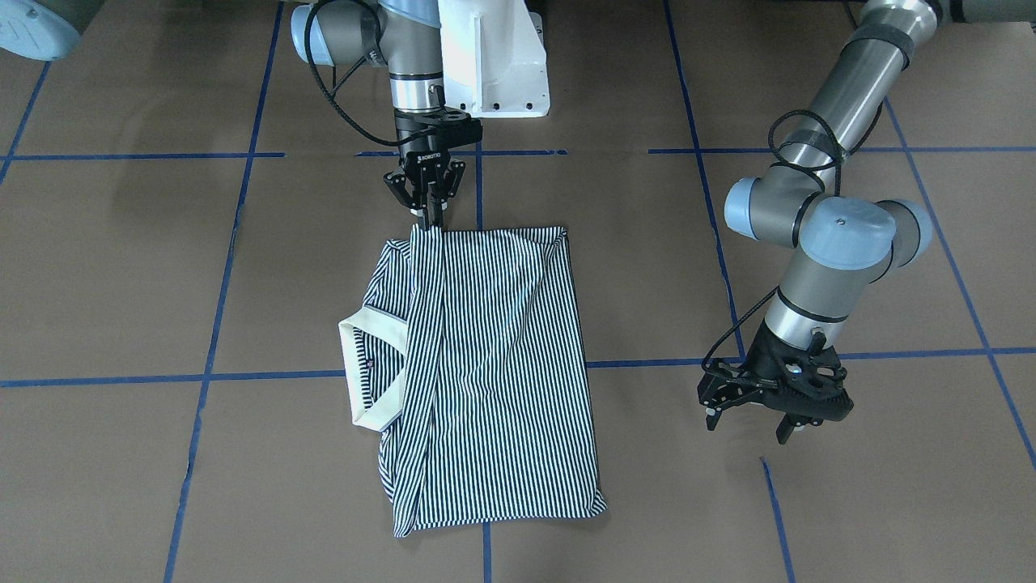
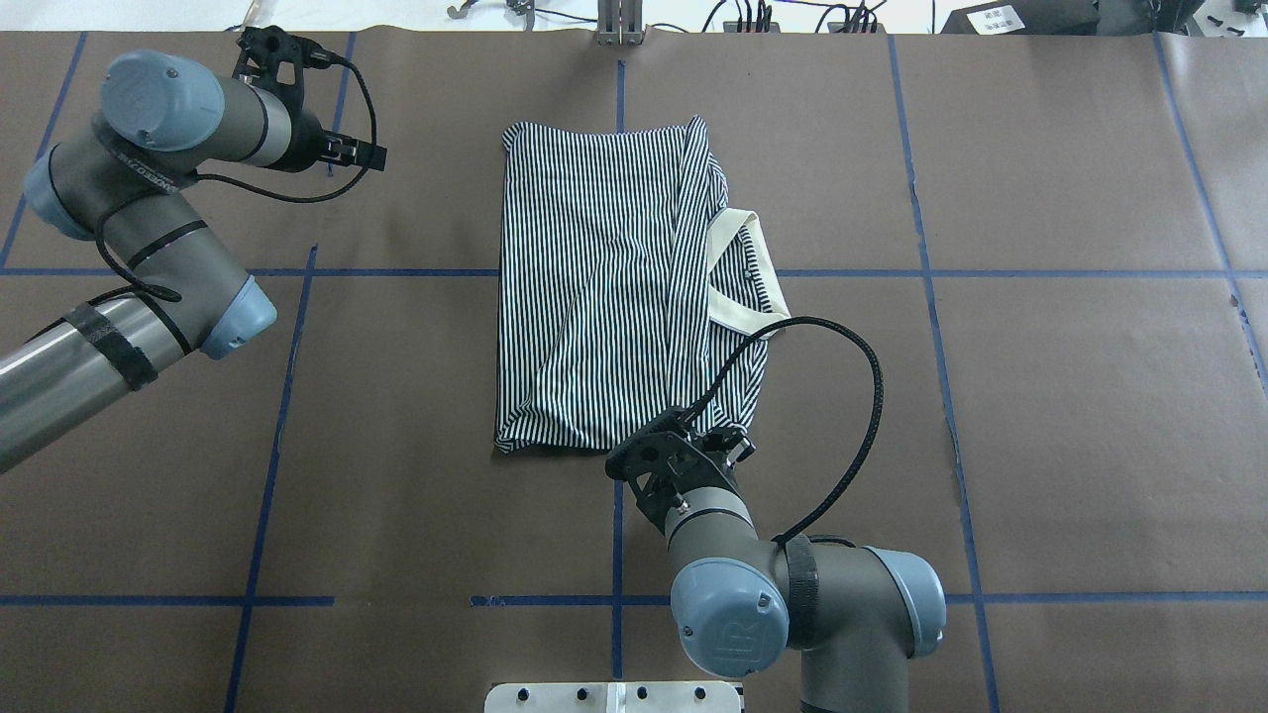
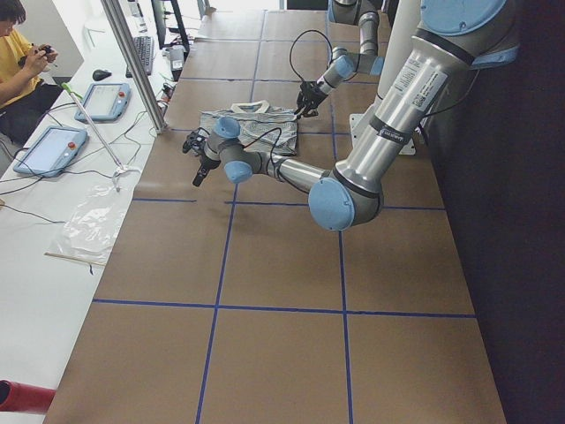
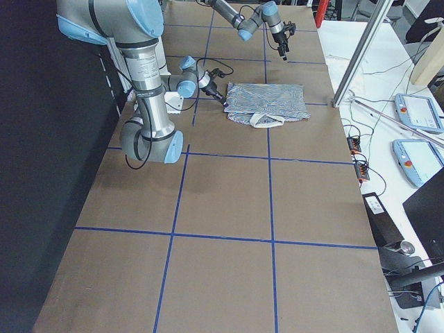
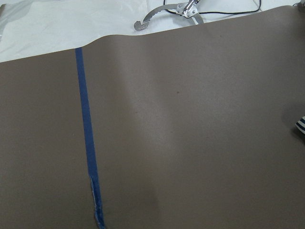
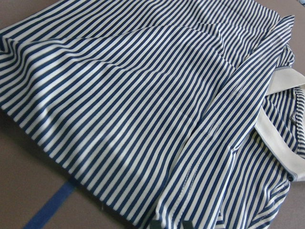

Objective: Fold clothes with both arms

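Observation:
The striped polo shirt [image 1: 494, 356] lies flat on the brown table, folded lengthwise, its cream collar [image 1: 364, 364] sticking out at one side. My right gripper [image 1: 429, 214] is closing on the shirt's corner nearest my base. In the right wrist view two dark fingertips [image 6: 157, 223] press into the striped cloth [image 6: 143, 105]. From overhead that gripper [image 2: 733, 446] sits at the shirt's [image 2: 594, 297] near hem. My left gripper [image 1: 749, 425] hangs open, holding nothing, above bare table well to the side of the shirt. Its wrist view shows only a sliver of shirt [image 5: 300, 126].
Blue tape lines [image 1: 259, 376] grid the brown table cover. The white pedestal base [image 1: 494, 65] stands behind the right gripper. A metal clamp [image 5: 162, 12] sits at the table's far edge. A seated person [image 3: 18, 62] and tablets [image 3: 48, 150] are on a side bench.

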`<move>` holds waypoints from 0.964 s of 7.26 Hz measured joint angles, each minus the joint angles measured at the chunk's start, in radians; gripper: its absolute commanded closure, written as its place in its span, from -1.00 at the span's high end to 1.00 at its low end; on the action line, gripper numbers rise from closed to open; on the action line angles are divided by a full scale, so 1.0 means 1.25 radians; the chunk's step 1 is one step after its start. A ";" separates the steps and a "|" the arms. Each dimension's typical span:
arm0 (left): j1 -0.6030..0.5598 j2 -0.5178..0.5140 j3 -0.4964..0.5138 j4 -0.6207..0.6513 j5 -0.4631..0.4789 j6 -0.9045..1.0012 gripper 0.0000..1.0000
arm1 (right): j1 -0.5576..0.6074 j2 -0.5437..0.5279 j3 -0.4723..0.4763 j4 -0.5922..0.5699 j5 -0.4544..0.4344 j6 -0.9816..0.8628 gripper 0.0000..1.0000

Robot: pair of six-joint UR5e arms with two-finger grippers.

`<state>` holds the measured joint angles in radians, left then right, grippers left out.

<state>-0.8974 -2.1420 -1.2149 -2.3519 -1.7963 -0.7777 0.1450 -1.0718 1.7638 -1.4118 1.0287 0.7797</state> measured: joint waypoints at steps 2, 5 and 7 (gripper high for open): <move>0.000 0.000 0.000 -0.001 0.000 0.000 1.00 | 0.005 0.003 0.004 0.010 -0.002 -0.018 -1.00; 0.002 -0.001 0.000 -0.001 0.000 0.000 1.00 | 0.013 0.004 0.005 0.028 -0.003 -0.017 -1.00; 0.005 -0.001 0.000 -0.001 0.000 -0.001 1.00 | 0.021 -0.005 0.008 0.044 -0.002 -0.010 -1.00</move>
<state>-0.8915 -2.1429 -1.2149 -2.3531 -1.7963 -0.7791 0.1715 -1.0777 1.7736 -1.3567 1.0256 0.7669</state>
